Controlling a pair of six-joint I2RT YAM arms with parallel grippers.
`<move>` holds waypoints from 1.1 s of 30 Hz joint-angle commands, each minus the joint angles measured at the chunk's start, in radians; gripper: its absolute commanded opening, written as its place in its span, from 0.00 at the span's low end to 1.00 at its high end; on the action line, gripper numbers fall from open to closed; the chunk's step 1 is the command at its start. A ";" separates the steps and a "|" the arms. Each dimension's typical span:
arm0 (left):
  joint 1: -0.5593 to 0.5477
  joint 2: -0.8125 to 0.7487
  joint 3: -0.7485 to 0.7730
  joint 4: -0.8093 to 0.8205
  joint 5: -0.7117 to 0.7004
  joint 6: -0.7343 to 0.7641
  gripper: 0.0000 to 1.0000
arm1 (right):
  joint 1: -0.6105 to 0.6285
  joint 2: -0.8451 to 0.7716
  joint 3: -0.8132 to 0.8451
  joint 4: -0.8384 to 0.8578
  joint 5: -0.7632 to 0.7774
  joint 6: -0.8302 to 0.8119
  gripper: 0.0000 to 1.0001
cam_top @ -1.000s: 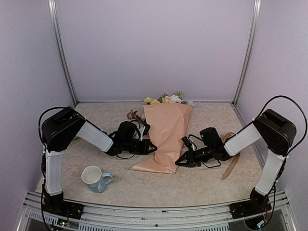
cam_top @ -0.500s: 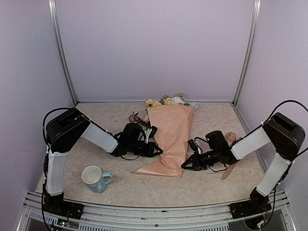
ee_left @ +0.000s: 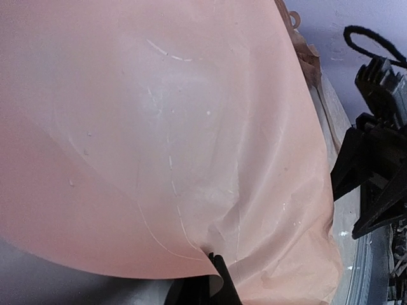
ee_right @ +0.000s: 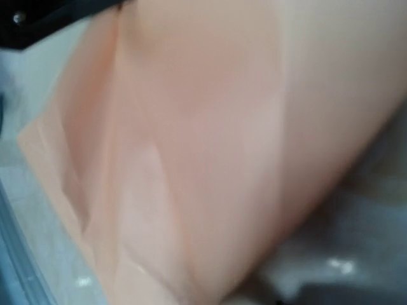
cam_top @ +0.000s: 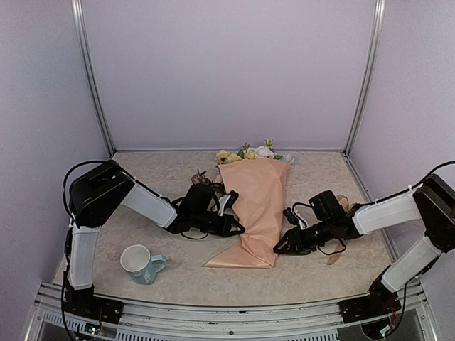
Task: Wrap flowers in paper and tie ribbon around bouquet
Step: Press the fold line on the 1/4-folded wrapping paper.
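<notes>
At the near left of the tabletop (cam_top: pixel 142 186), mug (cam_top: pixel 141 261): upright, handle to the right, well apart from the wrapping.
left gripper (cam_top: pixel 233 227): closed on the left edge of the paper (cam_top: pixel 257 206); in the wrist view the creases run into the pinch (this is the anchor that keeps the wrap from springing open).
paper: lying at centre, wide at the far end, drawn in at a waist by the left gripper, near end flaring out again.
flowers (cam_top: pixel 245 152): blooms project from the far end and the stems are hidden inside; a pinkish sprig shows just left of the paper, outside the wrap.
step in hand: judged to be settling the wrap before tying. Keep the pinch firm and the overlap pressed flat. A sideways pull would likely open the wrap or tear the thin sheet.
right gripper (cam_top: pixel 279 249): jaws parted, holding nothing, tips just beside the paper's near right edge.
ribbon (cam_top: pixel 335 254): tan strands on the tabletop beyond the right arm, partly hidden by it, not yet around the paper. It is best taken by a single strand, approached low, and led to the narrow waist.
</notes>
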 commanded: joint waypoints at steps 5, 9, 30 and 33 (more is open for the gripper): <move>0.011 0.006 -0.036 0.001 -0.006 -0.003 0.00 | 0.050 -0.113 0.268 -0.355 0.213 -0.183 0.40; 0.011 -0.003 -0.033 -0.020 -0.035 0.008 0.00 | 0.149 0.020 0.313 -0.223 0.086 -0.170 0.25; -0.064 -0.373 -0.096 -0.223 -0.165 0.336 0.36 | 0.187 0.392 0.334 -0.124 0.051 -0.115 0.02; -0.179 -0.375 -0.036 -0.438 -0.232 0.511 0.30 | 0.184 0.414 0.351 -0.132 0.044 -0.109 0.02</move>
